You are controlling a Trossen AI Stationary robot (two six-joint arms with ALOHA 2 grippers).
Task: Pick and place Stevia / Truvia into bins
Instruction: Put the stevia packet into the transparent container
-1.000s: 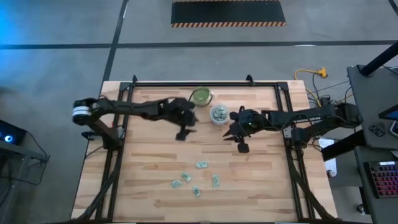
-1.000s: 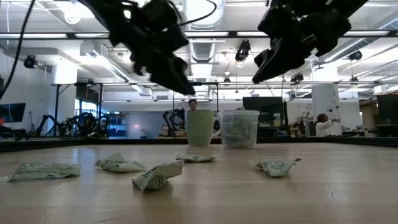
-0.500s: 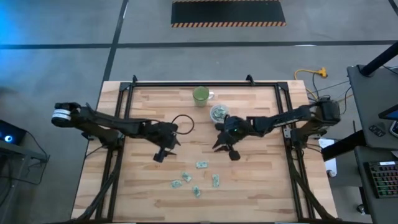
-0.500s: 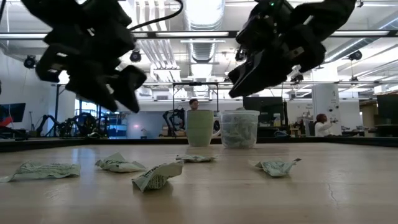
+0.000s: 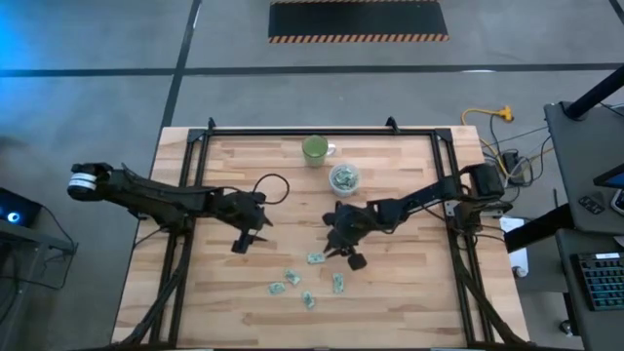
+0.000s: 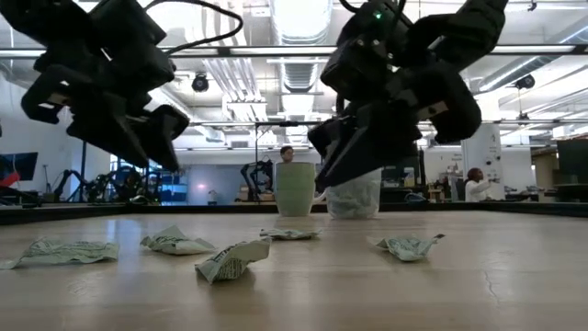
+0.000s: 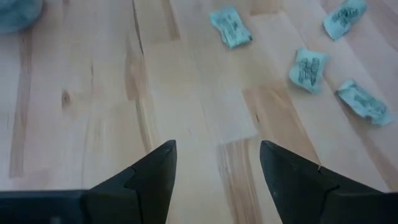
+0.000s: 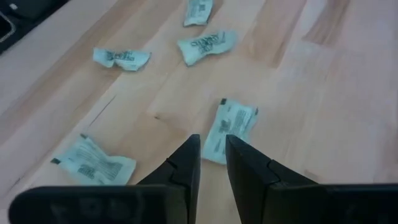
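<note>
Sachets of Stevia / Truvia lie loose on the wooden table, grouped in the lower centre of the high view. Five are countable there, and none touches another. In the low view they appear crumpled along the lower left and centre of the frame.

Right gripper sits at centre frame in the high view, just above and beside the uppermost sachet of the group. In the right wrist view its fingers stand close together with only a narrow slot between them, and nothing is held in that slot. One sachet lies on the table directly beyond the fingertips; three others are spread toward the upper left of that frame and a fourth lies at the lower left.

Left gripper is at centre left in the high view, well apart from the sachets and above bare wood. In the left wrist view its fingers are spread wide apart and empty; four sachets show in the upper right of that frame.

Clear cup stands in the upper centre of the high view with sachets already inside. Green cup stands near it, closer to the top edge. In the low view both cups are at centre, the clear one partly hidden behind the right gripper.
</note>
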